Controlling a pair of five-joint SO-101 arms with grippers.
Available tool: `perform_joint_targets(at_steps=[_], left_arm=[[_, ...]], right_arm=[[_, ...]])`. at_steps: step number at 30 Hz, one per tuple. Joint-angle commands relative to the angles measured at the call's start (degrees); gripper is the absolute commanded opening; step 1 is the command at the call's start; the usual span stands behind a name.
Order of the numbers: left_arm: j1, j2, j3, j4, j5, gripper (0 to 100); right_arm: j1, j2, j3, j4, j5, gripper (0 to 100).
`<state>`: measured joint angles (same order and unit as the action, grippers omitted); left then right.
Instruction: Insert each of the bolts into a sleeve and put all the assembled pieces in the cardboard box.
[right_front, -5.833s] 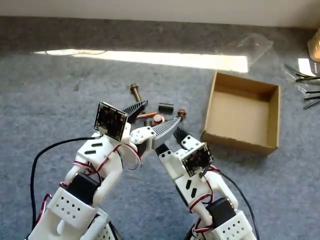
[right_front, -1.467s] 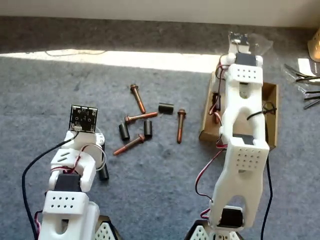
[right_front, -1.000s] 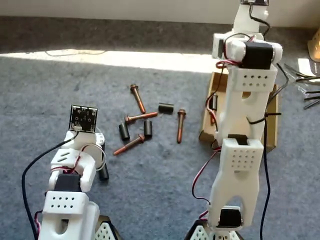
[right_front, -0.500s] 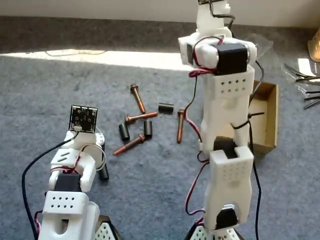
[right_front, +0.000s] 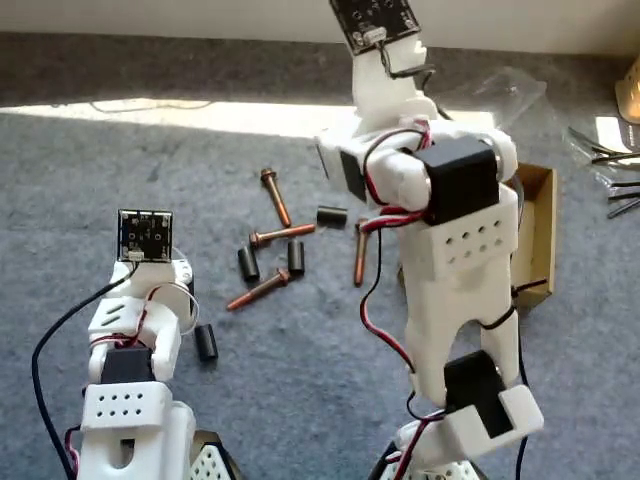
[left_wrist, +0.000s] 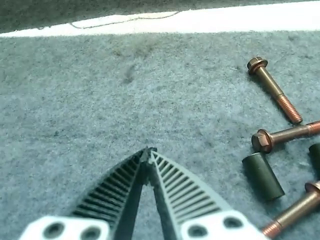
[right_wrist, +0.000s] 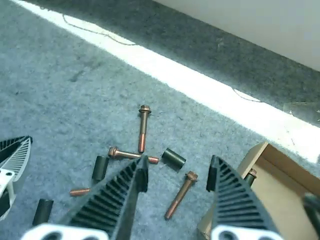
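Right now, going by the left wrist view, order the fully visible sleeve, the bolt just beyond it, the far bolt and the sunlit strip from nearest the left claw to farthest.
From the left claw:
1. Sleeve and the bolt just beyond it, both on its right: too close to call.
2. Far bolt, farther out, same side.
3. Sunlit strip, beyond all the bolts.

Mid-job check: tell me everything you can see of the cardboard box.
The cardboard box is a shallow, open-topped tray of plain brown card, sitting flat on the grey carpet, right of the loose bolts. The right arm overhangs it, hiding most of it in the high view. A bolt in a sleeve lies inside near a corner.
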<state>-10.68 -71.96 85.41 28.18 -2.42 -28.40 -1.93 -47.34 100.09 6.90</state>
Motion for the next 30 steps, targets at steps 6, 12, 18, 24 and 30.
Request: perform_joint_targets(at_steps=[6, 12, 18, 24, 30], left_arm=[[-6.46, -0.66, -0.84, -1.05, -0.09, 2], [-13.32, -0.66, -0.84, -0.97, -0.09, 2], [-19.56, -0.66, -0.57, -0.26, 0.0, 2], [-19.74, -7.34, -1.71, 9.76, 0.0, 2], [-19.91, -29.41, 0.48, 26.37, -0.35, 2]], right_arm=[[-7.96, -8.13, 20.35, 0.75, 0.7, 17.6], [-12.7, -8.22, 31.6, -5.14, 0.35, 17.6], [-17.54, -8.48, 38.81, -11.12, -1.67, 17.6], [-19.82, -8.22, 40.66, -15.25, -5.71, 17.6], [-23.16, -8.13, 45.76, -17.36, -13.8, 17.6]])
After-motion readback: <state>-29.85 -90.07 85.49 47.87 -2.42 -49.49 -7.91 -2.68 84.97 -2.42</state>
